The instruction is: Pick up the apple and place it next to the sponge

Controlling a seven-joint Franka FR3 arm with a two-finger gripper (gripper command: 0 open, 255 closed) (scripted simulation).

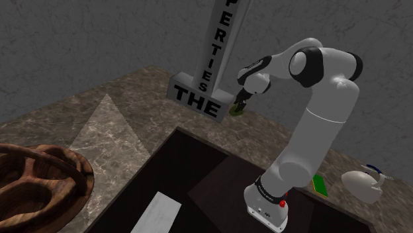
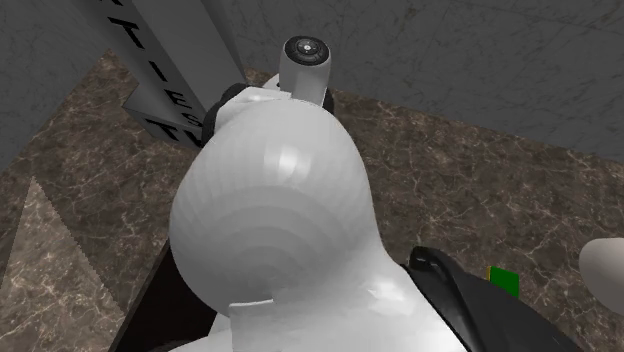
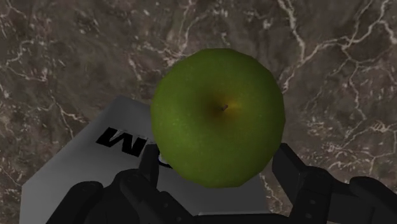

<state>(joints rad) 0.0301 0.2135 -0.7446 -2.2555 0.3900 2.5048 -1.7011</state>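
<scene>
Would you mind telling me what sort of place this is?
Probably a kitchen: there is a marble counter, a wooden bowl and a green apple.

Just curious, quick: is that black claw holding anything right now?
All-black two-finger gripper: down at the round green apple, but whether it is open or gripping it cannot be told.

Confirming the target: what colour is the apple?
The apple is green, clearest in the wrist view.
</scene>
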